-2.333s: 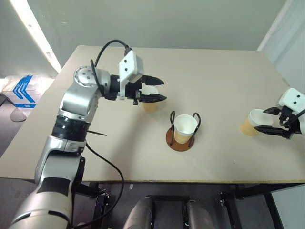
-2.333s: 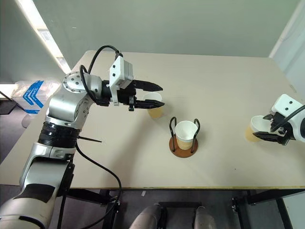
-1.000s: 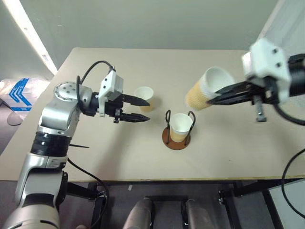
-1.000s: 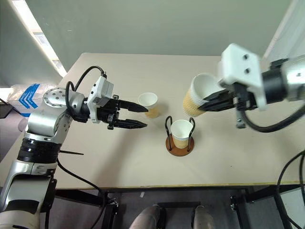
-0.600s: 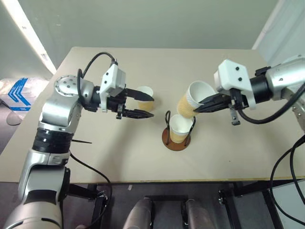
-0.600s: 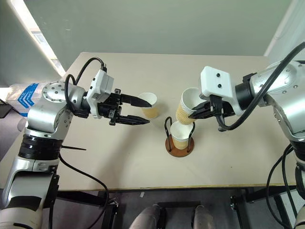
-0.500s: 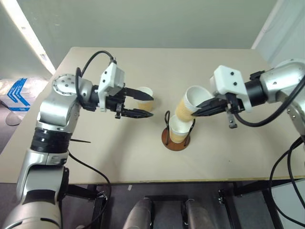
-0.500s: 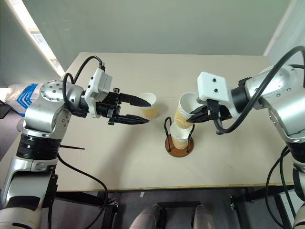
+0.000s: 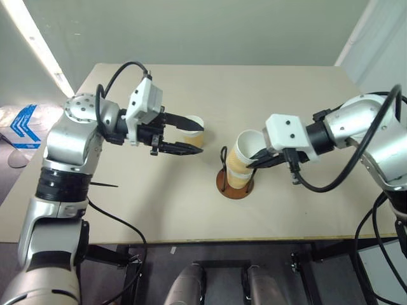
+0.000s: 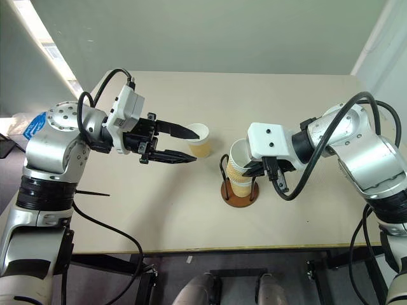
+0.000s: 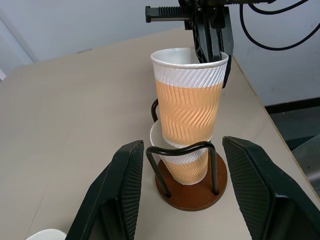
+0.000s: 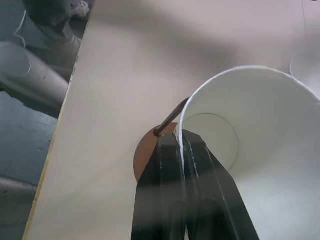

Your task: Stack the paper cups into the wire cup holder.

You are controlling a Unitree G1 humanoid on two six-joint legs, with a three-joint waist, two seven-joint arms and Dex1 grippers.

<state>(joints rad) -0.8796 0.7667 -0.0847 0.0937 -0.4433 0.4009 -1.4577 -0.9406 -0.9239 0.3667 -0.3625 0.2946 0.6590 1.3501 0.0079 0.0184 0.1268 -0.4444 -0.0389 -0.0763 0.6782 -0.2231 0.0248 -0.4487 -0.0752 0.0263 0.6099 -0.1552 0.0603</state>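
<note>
The wire cup holder (image 9: pixel 234 185), a reddish-brown disc with black wire loops, stands mid-table with one paper cup (image 11: pixel 182 167) in it. A second paper cup (image 11: pixel 189 105) sits upright with its lower end nested in that cup. My right gripper (image 12: pixel 182 142) is shut on this upper cup's rim, one finger inside and one outside. The third paper cup (image 9: pixel 194 131) stands on the table to the left of the holder. My left gripper (image 9: pixel 201 138) hovers open in front of that cup, its fingers (image 11: pixel 122 190) pointing toward the holder with nothing between them.
The beige table (image 9: pixel 159 210) has bare surface in front of the holder and off to the right. Its front edge runs below the holder. My right arm's black cable (image 9: pixel 331 181) loops over the table at the right.
My right gripper has carried its cup down and to the left, from above the holder into the cup standing there. The left gripper has stayed open in nearly the same place.
</note>
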